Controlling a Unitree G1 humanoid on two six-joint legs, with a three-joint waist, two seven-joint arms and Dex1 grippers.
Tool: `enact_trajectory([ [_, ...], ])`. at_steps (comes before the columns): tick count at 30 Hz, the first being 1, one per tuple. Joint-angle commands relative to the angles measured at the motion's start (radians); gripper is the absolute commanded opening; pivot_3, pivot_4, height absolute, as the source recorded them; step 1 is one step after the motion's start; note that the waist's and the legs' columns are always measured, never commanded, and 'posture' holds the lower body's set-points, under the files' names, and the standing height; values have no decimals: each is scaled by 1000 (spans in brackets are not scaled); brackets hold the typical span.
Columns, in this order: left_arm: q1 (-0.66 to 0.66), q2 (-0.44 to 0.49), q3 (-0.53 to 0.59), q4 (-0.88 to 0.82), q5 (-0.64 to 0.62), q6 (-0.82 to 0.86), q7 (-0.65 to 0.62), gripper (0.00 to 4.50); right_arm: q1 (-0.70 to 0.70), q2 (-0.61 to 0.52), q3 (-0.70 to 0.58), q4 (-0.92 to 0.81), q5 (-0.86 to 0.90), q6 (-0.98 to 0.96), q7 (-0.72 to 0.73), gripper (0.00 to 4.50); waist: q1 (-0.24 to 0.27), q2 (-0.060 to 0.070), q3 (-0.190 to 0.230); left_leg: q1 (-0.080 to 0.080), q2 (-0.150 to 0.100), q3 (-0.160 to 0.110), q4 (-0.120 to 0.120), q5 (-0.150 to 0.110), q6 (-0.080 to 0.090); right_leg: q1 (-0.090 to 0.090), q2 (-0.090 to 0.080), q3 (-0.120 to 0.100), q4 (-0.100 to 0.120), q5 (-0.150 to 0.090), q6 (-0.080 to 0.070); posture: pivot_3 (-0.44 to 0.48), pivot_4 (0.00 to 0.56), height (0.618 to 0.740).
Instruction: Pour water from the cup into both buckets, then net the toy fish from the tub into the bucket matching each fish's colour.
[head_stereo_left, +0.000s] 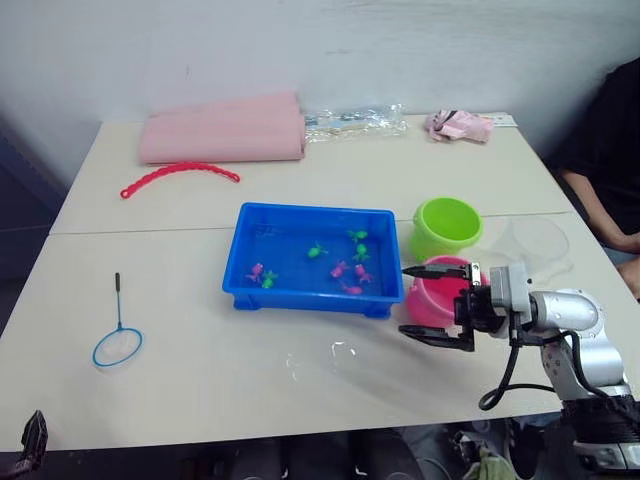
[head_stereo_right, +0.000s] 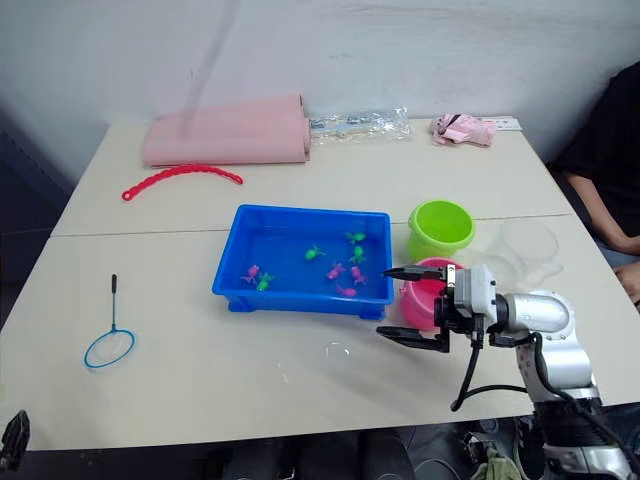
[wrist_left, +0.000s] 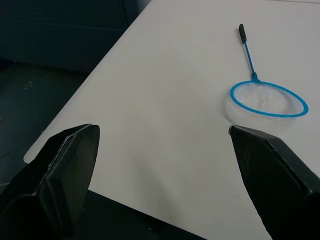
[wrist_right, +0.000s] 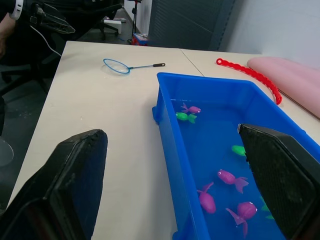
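Note:
The blue tub (head_stereo_left: 243, 255) sits mid-table, holding water and several tiny toy fish, among them a green one (head_stereo_left: 316, 250) and a pink one (wrist_right: 227, 176). To its right stand the lime green bucket (head_stereo_left: 447, 226) and, nearer, the pink bucket (head_stereo_left: 440, 295). The clear cup (head_stereo_left: 536, 240) stands right of the green bucket. My right gripper (head_stereo_left: 404, 300) hangs open well above the table by the pink bucket's left side, at the tub's near right corner. The net (head_stereo_left: 118, 345) lies flat at the table's left. My left gripper (wrist_left: 162, 129) is open and empty, off the table's near left corner.
A pink rolled cloth (head_stereo_left: 225, 135), a red beaded strip (head_stereo_left: 180, 175), a clear plastic bag (head_stereo_left: 355, 122) and a small pink item (head_stereo_left: 458, 125) lie at the back. A person (head_stereo_left: 610, 150) sits at the right edge. Something clear glints on the table (head_stereo_left: 335, 355) in front of the tub.

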Motion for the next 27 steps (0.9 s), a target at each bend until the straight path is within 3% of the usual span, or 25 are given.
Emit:
enact_trajectory([
  [1,-20,65,7,-76,-33,27,31,4500,-10,10,-6,-15,24,-5,18,4432,1,0,0,0,0,0,0,0,0,0,0,-1,0,0,0,0,150,740],
  [4,-89,158,-14,-105,-50,111,61,4500,-6,10,-2,-26,33,5,27,4432,0,3,2,-1,0,-3,0,3,4,3,0,-4,-1,0,0,0,150,740],
  [9,-250,328,-88,-106,-80,323,127,4500,25,9,-9,-60,5,-24,9,4432,-3,13,8,-4,-19,-54,-1,13,10,37,-14,-58,-15,0,3,0,150,740],
  [12,-417,421,-187,-22,-66,456,171,4500,56,-10,-28,-92,-3,-11,-18,4432,6,16,10,-12,-28,-70,0,22,9,37,-15,-80,-11,0,8,0,150,740],
  [16,-610,504,-320,152,-3,577,196,4500,102,-47,-62,-141,25,29,-34,4432,43,17,13,-14,-27,-63,1,29,3,28,-14,-72,-4,1,9,0,150,740],
  [22,-841,535,-479,389,58,647,155,4500,157,-80,-106,-182,52,64,-46,4432,53,16,13,-15,-24,-52,-1,30,0,17,-14,-61,3,1,8,0,150,740],
  [27,-980,540,-577,608,133,585,101,4500,177,-73,-125,-204,45,67,-85,4432,48,15,14,-15,-23,-47,-2,30,-2,15,-10,-58,4,1,8,0,150,740],
])
